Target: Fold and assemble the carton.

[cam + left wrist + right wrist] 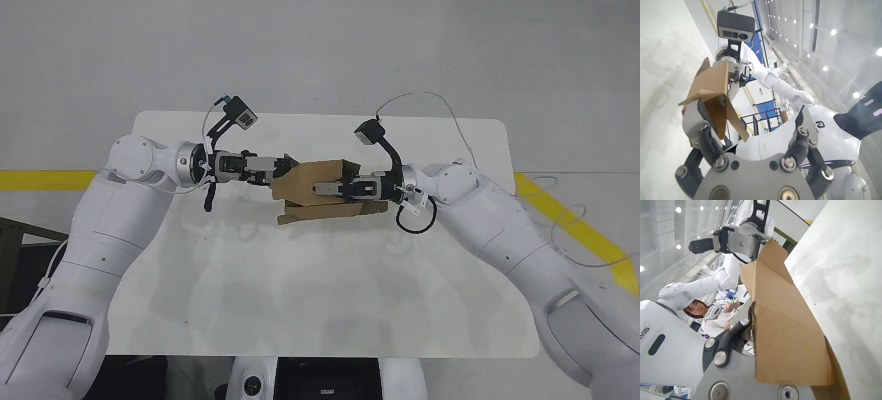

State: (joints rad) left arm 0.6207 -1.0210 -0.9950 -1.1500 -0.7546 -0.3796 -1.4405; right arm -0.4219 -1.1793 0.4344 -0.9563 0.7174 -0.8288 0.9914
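Note:
A brown cardboard carton (pixel 318 190) is held partly unfolded in the air above the middle of the white table (pixel 300 290), its end flaps loose. My right gripper (pixel 328 188) comes in from the right and is shut on the carton's upper wall (pixel 783 325); one finger (pixel 743 313) presses that wall's edge and the other is hidden behind the cardboard. At the carton's left end, my left gripper (pixel 751 115) is open wide. One of its fingers (pixel 696 111) touches a loose end flap (pixel 715 113), while the other finger (pixel 802 117) stands free.
Bare table surface lies in front of the carton and to both sides. A thin cable (pixel 440 105) loops above the right arm toward the table's far right corner. Yellow floor tape (pixel 40 180) runs beside the table.

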